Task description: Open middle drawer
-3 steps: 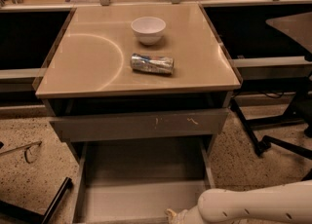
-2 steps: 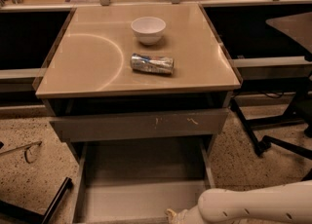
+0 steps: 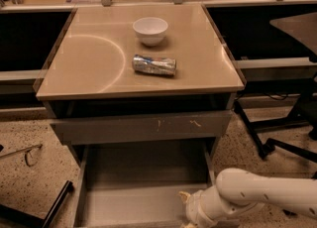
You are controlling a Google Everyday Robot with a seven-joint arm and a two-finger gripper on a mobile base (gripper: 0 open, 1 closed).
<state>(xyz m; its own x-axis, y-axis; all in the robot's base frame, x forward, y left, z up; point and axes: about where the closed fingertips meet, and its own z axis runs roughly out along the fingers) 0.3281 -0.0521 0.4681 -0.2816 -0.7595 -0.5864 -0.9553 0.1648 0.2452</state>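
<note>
The middle drawer (image 3: 143, 199) stands pulled far out under the cabinet, showing its grey box interior; its front panel lies at or below the bottom edge of the view. Above it is the taller grey front with pale scratch marks (image 3: 141, 127), closed. My gripper (image 3: 187, 208) is at the end of the white arm (image 3: 267, 195), which comes in from the lower right. It sits at the front right part of the open drawer, low in the view and partly cut off by the frame's edge.
A white bowl (image 3: 150, 29) and a crushed silver can (image 3: 154, 65) lie on the beige cabinet top (image 3: 89, 63). Black office chair legs (image 3: 277, 138) stand to the right. A dark bar (image 3: 57, 204) and a cable (image 3: 27, 155) lie on the speckled floor at the left.
</note>
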